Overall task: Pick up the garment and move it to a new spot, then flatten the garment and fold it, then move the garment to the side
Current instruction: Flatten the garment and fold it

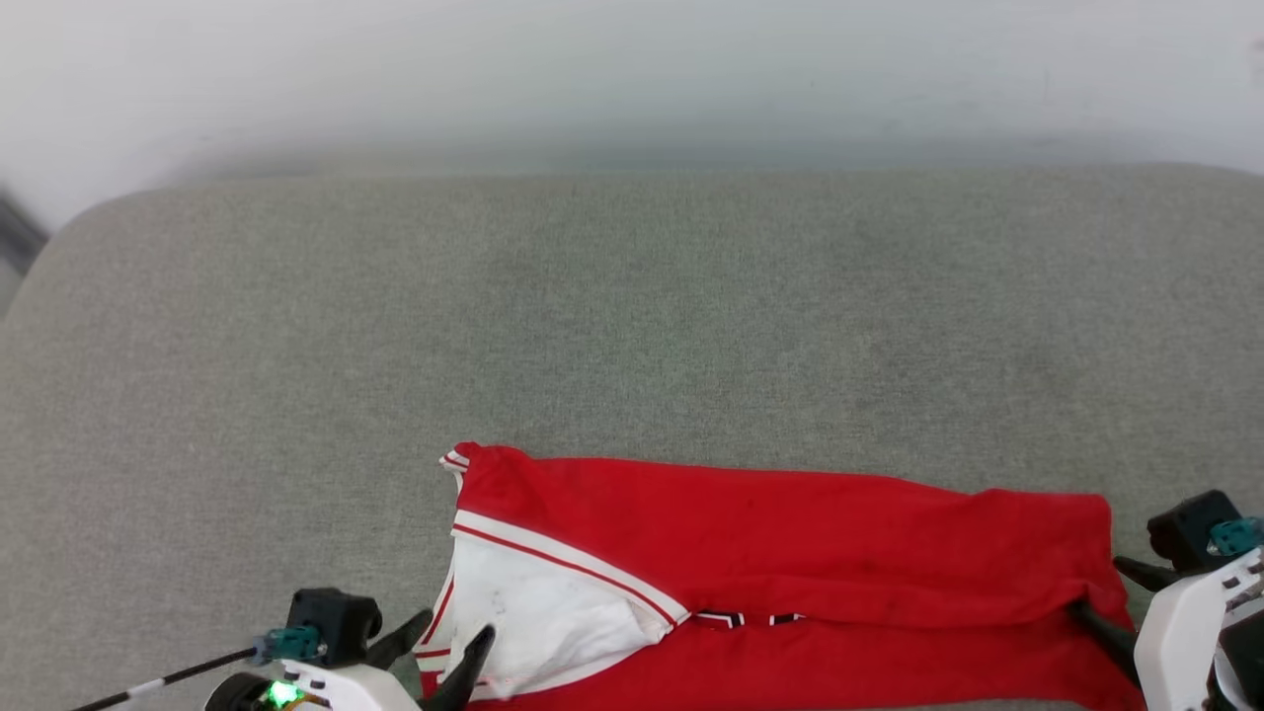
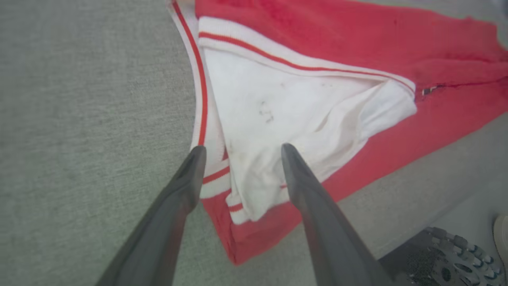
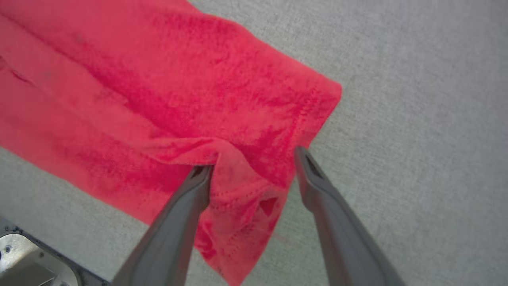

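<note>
The garment [image 1: 790, 553] lies folded into a long red band near the front edge of the grey cushion, white sleeve [image 1: 533, 602] with striped trim on top at its left end. A strip of black-and-white lettering peeks from the fold. My left gripper [image 1: 456, 624] stands open at that end. In the left wrist view its fingers straddle the white sleeve [image 2: 278, 107] without pinching it, left gripper [image 2: 242, 147]. My right gripper [image 1: 1094, 585] is open at the right end. The right wrist view shows the rumpled red hem corner [image 3: 246, 198] between the spread fingers of the right gripper [image 3: 253, 159].
The grey upholstered surface [image 1: 632, 326] stretches wide beyond and to both sides of the garment, with a white wall behind. Its front edge runs just below the garment. Dark robot base parts [image 2: 448, 254] and a metal plate [image 3: 24, 254] show below that edge.
</note>
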Tool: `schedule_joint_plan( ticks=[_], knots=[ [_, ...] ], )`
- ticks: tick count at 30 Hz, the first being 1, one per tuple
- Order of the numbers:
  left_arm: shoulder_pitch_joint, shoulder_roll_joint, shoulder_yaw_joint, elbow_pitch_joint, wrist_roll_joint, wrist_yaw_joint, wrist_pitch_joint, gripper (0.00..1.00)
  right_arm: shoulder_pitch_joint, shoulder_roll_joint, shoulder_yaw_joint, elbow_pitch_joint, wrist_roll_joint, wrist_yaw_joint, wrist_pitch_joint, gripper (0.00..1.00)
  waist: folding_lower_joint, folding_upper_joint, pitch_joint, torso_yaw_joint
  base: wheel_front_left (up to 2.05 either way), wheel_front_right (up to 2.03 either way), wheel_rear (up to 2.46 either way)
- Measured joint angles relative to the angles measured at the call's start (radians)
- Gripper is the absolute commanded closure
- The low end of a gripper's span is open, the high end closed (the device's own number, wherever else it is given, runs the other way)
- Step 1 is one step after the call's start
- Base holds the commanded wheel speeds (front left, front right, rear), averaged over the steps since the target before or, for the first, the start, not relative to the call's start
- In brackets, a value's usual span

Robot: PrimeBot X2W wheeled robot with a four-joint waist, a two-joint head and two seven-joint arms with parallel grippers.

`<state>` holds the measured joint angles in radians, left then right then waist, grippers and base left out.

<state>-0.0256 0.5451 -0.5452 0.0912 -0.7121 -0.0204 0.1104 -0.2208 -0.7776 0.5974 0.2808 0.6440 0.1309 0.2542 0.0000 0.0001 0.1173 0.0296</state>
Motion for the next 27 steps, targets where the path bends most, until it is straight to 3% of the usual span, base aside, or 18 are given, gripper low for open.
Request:
schedule_joint_plan(
  ticks=[4, 9, 13, 15, 18, 21, 27],
  knots=[
    [0.001, -0.021, 0.036, -0.047, -0.012, 0.017, -0.068, 0.0, 0.005, -0.006, -0.044, -0.035, 0.072, 0.0, 0.011, 0.0, -0.0001, 0.0, -0.039, -0.006, 0.0, 0.0, 0.0],
    [0.001, -0.025, 0.108, -0.095, 0.027, 0.078, -0.208, 0.0, 0.008, 0.002, -0.17, -0.076, 0.128, 0.0, 0.027, 0.0, 0.0, 0.0, -0.068, -0.018, 0.0, 0.0, 0.0],
    [0.003, -0.044, 0.153, -0.112, 0.066, 0.112, -0.326, 0.0, 0.046, 0.058, -0.299, -0.067, 0.127, 0.0, 0.063, 0.0, 0.0, 0.0, -0.071, -0.019, 0.0, 0.0, 0.0],
    [0.003, -0.033, 0.164, -0.113, 0.148, 0.146, -0.354, 0.0, 0.071, 0.103, -0.365, -0.057, 0.119, 0.0, 0.084, 0.0, -0.0001, 0.0, -0.068, -0.017, 0.0, 0.0, 0.0],
    [0.01, -0.069, 0.203, -0.136, 0.193, 0.174, -0.37, 0.0, 0.123, 0.18, -0.446, -0.05, 0.1, 0.0, 0.121, 0.0, 0.0, 0.0, -0.063, -0.011, 0.0, 0.0, 0.0],
    [0.025, -0.125, 0.263, -0.19, 0.235, 0.169, -0.37, 0.0, 0.165, 0.24, -0.525, -0.047, 0.052, 0.0, 0.148, 0.0, 0.0, 0.0, -0.057, -0.003, 0.0, 0.0, 0.0],
    [0.089, -0.217, 0.375, -0.229, 0.326, 0.096, -0.372, 0.0, 0.212, 0.364, -0.647, -0.045, -0.014, 0.0, 0.205, 0.0, 0.0, 0.0, -0.044, 0.012, 0.0, 0.0, 0.0]
  ],
)
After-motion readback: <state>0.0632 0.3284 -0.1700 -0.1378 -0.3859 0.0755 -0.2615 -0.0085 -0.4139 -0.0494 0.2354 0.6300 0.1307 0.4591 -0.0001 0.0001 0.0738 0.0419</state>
